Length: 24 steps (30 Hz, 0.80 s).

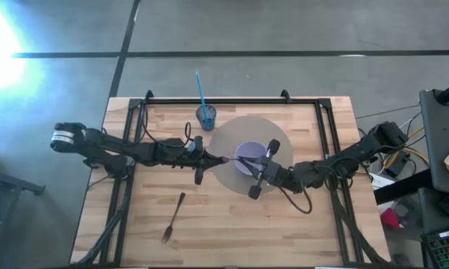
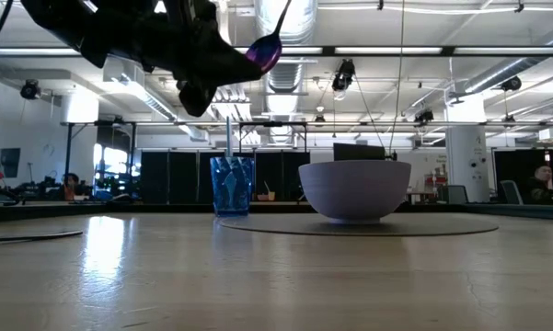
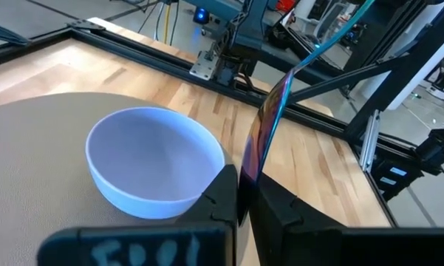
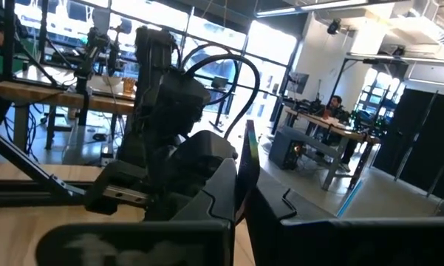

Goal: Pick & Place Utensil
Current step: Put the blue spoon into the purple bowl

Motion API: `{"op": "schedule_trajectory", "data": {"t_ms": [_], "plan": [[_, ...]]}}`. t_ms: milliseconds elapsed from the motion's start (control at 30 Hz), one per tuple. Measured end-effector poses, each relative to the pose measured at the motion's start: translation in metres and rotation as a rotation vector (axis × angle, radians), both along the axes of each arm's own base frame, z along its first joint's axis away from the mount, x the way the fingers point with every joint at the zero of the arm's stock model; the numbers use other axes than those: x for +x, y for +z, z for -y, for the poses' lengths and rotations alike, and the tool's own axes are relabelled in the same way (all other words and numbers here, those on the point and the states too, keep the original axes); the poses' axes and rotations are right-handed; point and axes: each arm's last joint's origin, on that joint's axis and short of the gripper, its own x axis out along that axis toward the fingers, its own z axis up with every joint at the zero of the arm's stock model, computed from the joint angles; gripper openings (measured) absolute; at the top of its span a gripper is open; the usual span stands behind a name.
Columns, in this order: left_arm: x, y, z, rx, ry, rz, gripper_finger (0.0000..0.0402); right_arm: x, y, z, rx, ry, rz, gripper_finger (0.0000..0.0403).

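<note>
spoon (image 3: 270, 122) held in the air above the bowl (image 1: 250, 158), handover | left gripper (image 1: 209, 158) clenched on one end, right gripper (image 1: 255, 173) clamped on the other | loosen left only once right holds firm | cup (image 1: 205, 116) and fork (image 1: 172, 217) well apart, open room

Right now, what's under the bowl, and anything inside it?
The bowl sits on a round tan mat. In the left wrist view its visible interior is empty; the near inner wall is hidden by its rim.

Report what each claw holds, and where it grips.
Both claws are shut on one iridescent spoon above the bowl: left claw near its bowl end, right claw on the handle.
</note>
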Motion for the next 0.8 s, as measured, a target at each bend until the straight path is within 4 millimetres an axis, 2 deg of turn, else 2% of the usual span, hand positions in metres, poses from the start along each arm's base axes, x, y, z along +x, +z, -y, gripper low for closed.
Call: {"op": "schedule_trajectory", "data": {"t_ms": [167, 300, 800], "plan": [[-0.0003, -0.0016, 0.0, 0.001, -0.002, -0.018, 0.0025, 0.0001, -0.0016, -0.0001, -0.023, 0.0, -0.016, 0.0011], [-0.0004, -0.0021, 0.0001, 0.033, -0.01, -0.023, 0.0044, 0.0003, -0.003, -0.0002, -0.034, 0.0, -0.034, 0.0011], [-0.0004, -0.0021, 0.0, 0.029, -0.006, -0.024, 0.0181, -0.0058, -0.0002, 0.0029, -0.055, -0.018, -0.086, 0.0011]]}}
